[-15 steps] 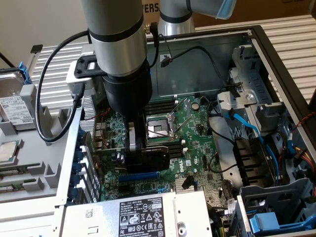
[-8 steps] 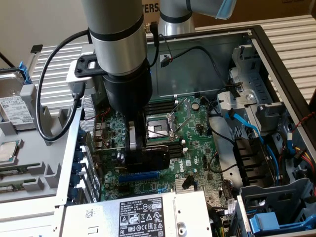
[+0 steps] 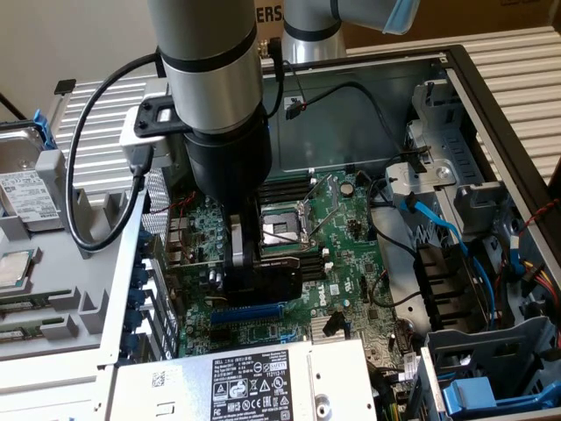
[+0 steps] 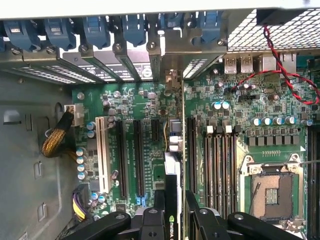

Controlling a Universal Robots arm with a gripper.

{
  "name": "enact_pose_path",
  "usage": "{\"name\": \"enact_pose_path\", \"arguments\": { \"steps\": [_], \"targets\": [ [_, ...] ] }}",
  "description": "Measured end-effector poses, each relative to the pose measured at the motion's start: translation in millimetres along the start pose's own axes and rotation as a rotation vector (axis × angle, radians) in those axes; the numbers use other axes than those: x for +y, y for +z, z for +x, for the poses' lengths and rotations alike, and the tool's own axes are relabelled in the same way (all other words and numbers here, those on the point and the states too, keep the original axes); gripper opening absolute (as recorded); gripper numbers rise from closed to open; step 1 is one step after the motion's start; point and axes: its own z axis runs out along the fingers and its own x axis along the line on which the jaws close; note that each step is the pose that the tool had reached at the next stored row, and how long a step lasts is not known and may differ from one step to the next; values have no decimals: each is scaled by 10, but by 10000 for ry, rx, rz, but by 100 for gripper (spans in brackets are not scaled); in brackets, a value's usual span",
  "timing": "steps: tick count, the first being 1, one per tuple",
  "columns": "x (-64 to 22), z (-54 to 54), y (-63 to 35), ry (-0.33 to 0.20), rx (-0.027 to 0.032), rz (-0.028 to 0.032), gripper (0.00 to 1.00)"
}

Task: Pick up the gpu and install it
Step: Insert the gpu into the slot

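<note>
The gpu [image 3: 285, 282] hangs upright just over the green motherboard [image 3: 351, 219], its black shroud showing beside my gripper [image 3: 250, 274]. In the wrist view the gpu [image 4: 172, 170] appears edge-on, a thin card with a logo, running from my gripper [image 4: 173, 212] toward the rear bracket openings. Black fingers [image 4: 155, 220] press on both of its sides, so the gripper is shut on it. The card stands in line with the black expansion slots [image 4: 137, 155]; whether its edge sits in a slot I cannot tell.
Around the card lie a white slot [image 4: 103, 155], memory slots [image 4: 220, 160] and the CPU socket [image 4: 272, 190]. Blue latches [image 4: 95, 30] line the rear wall. A power supply [image 3: 254, 386], drive cage [image 3: 473, 395] and loose cables [image 3: 438, 228] crowd the case.
</note>
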Motion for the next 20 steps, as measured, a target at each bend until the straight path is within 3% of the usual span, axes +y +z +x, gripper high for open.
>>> {"name": "enact_pose_path", "arguments": {
  "steps": [20],
  "targets": [
    [-7,-1,1,-216,-10,-3,26]
  ]
}}
